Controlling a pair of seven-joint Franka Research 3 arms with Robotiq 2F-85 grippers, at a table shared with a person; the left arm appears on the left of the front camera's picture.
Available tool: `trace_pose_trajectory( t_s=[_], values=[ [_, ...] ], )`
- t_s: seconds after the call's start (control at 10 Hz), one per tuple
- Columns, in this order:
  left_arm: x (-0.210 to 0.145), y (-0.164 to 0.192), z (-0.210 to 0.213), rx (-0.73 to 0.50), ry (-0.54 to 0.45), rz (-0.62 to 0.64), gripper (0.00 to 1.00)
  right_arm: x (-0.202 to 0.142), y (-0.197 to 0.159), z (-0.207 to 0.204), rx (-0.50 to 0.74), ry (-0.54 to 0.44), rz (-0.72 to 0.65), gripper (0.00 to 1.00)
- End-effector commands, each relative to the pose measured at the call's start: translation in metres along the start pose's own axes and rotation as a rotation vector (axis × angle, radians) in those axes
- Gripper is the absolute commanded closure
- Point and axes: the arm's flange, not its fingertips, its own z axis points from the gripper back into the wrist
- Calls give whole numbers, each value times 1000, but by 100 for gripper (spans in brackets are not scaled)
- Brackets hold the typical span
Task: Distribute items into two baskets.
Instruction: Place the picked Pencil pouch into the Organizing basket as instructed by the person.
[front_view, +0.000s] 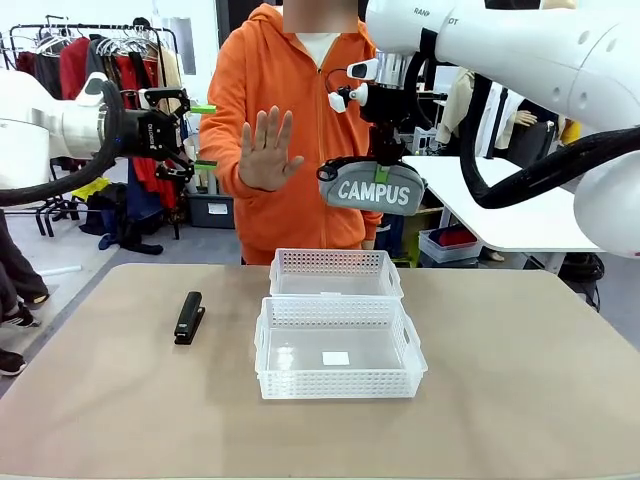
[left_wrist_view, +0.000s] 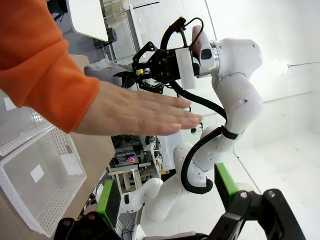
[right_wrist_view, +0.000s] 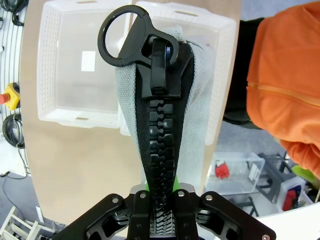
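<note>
Left end effector (front_view: 201, 135) hangs in the air at the left, well above the bench (front_view: 520, 380), with its green-padded fingers spread wide and nothing between them. In the left wrist view the same end effector (left_wrist_view: 167, 200) has its two fingers rising apart from the bottom edge, and the person's hand (left_wrist_view: 145, 116) is stretched out flat beyond them.

Below and a little to the right, the small black stapler (front_view: 189, 317) lies flat on the bench, well apart from both end effectors and to the left of the baskets. The person's hand (front_view: 265, 150), in an orange sleeve, is raised with its palm open and fingers spread.

At the middle of the bench the two baskets stand one behind the other, touching. The near basket (front_view: 340, 382) has a white sticker (front_view: 336, 358) on its floor. The far basket (front_view: 335, 262) sits just behind it.

To the right, the right end effector (front_view: 382, 165) points downward and is clamped on the top of the grey CAMPUS pouch (front_view: 372, 190), which hangs in the air above the baskets. In the right wrist view that end effector (right_wrist_view: 159, 200) pinches the pouch (right_wrist_view: 197, 115) along its black zip, with the ring pull (right_wrist_view: 125, 35) at the far end.
</note>
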Motion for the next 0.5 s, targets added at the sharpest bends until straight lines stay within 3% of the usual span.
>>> trace_pose_trajectory(
  t_s=[0.0, 0.4],
  values=[
    [0, -1, 2, -2, -2, -2, 0, 1, 1, 2, -8, -2, 0, 100],
    [0, -1, 2, -2, -2, -2, 0, 1, 1, 2, -8, -2, 0, 100]
  ],
)
